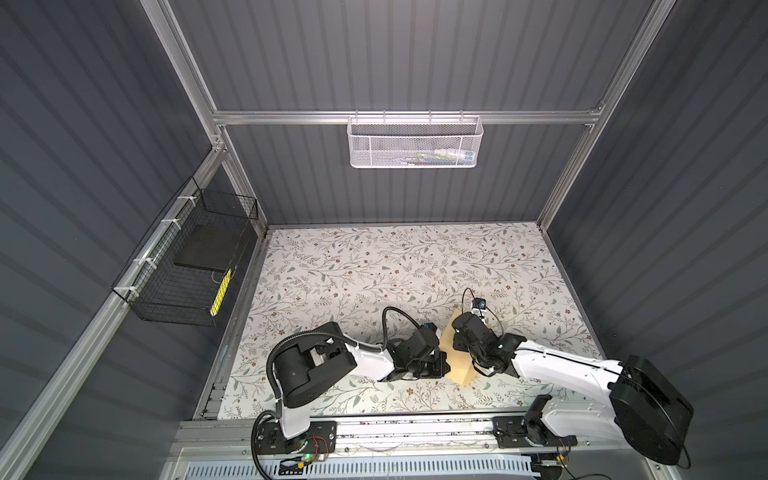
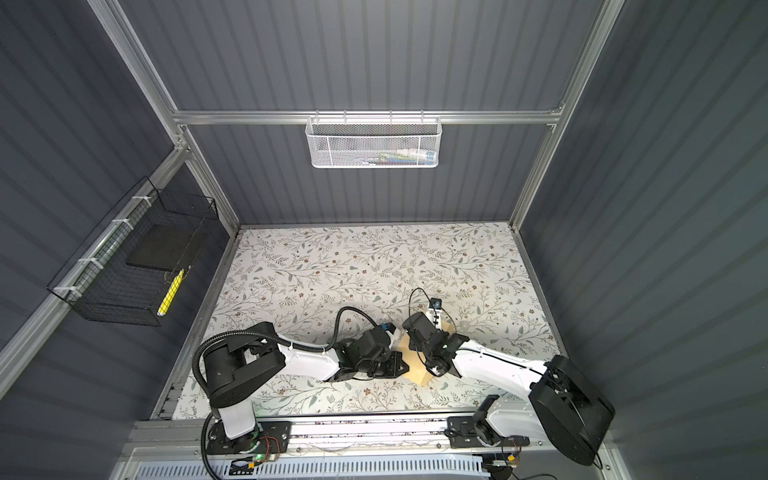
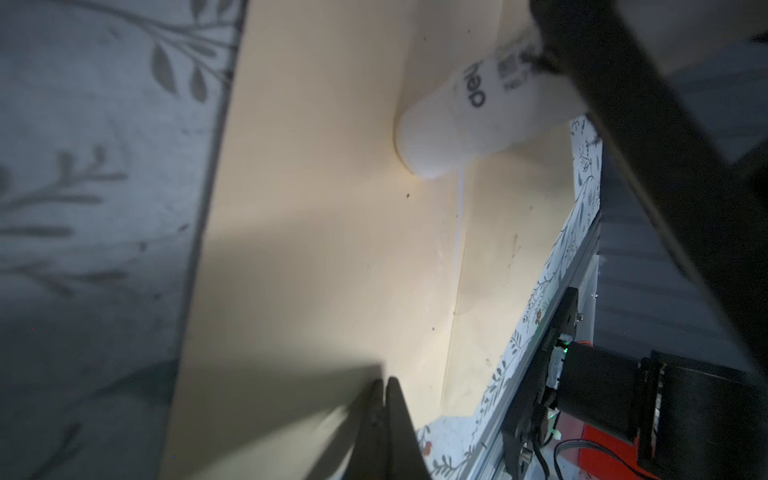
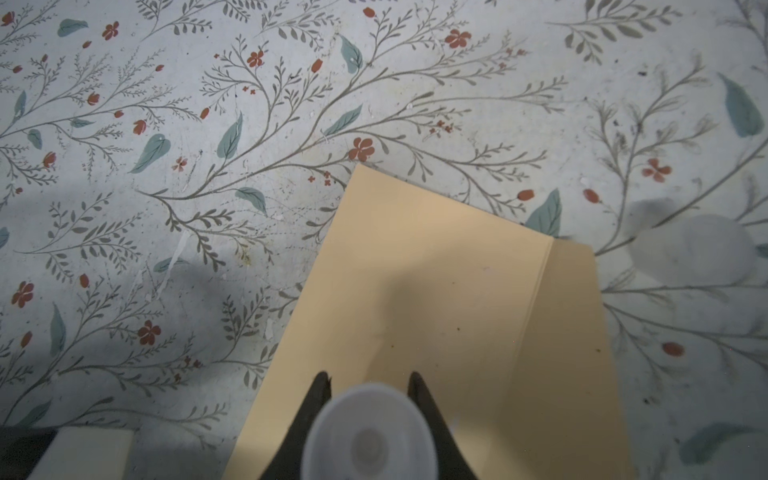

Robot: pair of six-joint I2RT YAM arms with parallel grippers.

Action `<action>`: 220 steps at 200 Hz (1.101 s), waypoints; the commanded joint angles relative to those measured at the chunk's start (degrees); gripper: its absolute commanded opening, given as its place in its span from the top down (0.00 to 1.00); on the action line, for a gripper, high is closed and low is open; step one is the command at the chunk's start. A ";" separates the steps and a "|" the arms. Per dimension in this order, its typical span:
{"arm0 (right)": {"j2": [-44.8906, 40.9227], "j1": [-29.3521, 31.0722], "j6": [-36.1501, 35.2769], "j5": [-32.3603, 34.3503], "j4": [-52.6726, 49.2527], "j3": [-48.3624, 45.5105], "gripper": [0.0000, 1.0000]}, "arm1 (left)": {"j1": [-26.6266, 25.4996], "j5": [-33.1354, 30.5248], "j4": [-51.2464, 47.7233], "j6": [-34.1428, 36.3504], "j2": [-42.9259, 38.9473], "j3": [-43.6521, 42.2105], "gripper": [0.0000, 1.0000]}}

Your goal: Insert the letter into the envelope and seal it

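1. The envelope [image 1: 457, 363] [image 2: 419, 373] is tan and lies flat on the floral table cover [image 1: 374, 270], toward the near edge. In both top views it sits between the two arms' wrists, which cover most of it.
2. In the right wrist view the envelope [image 4: 436, 291] shows its flap [image 4: 569, 332] folded out flat. A straight crease [image 4: 540, 291] separates the flap from the body.
3. The left gripper [image 3: 383, 384] has its jaws closed together with nothing between them. Its tips lie against the face of the envelope [image 3: 332, 208], at a spot close to the crease.
4. The right gripper [image 4: 369, 380] holds the jaws at a narrow gap, clamped on a white glue stick [image 4: 370, 432] – one finger on each side of the barrel.
5. In the left wrist view the glue stick [image 3: 469, 120] is tilted, and its rounded end touches the envelope right at the crease. Dark lettering shows on its barrel.
6. A thin pale line [image 3: 460, 216] runs along the crease from the stick's end – whether it is glue or a paper edge cannot be told.
7. A white mesh basket [image 1: 415, 141] hangs on the back rail. A black wire basket [image 1: 187, 270] hangs on the left wall, and both are well apart from the envelope.
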 commanded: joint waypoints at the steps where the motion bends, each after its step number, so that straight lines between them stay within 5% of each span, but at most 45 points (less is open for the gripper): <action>1: -2.44 0.65 1.89 -1.20 -5.27 -1.13 1.00 | 0.75 -3.44 -5.10 0.36 0.50 -2.02 1.00; 30: -9.35 -2.45 -3.23 -0.86 0.21 0.18 1.00 | 0.75 -3.09 -2.76 -0.19 -0.77 -1.74 1.00; 77: -19.96 -11.41 -10.06 -4.83 9.03 1.58 1.00 | 0.84 -3.78 -2.37 0.38 -5.74 2.69 0.48; 125: -27.30 -15.23 -11.01 -8.85 19.26 -0.21 1.00 | 1.97 -7.08 -2.61 0.71 -13.54 7.82 0.19; 160: -31.69 -15.33 -9.22 -10.97 35.81 -6.57 1.00 | 3.02 -15.74 -2.05 1.79 -23.37 9.48 0.01; 192: -30.65 -15.27 -7.71 -15.20 51.22 -10.40 1.00 | 4.21 -17.95 -1.43 -0.21 -26.01 13.32 0.00; 220: -27.81 -14.92 -7.21 -17.17 62.82 -11.85 1.00 | 5.12 -15.48 3.57 -9.10 -22.70 14.83 0.00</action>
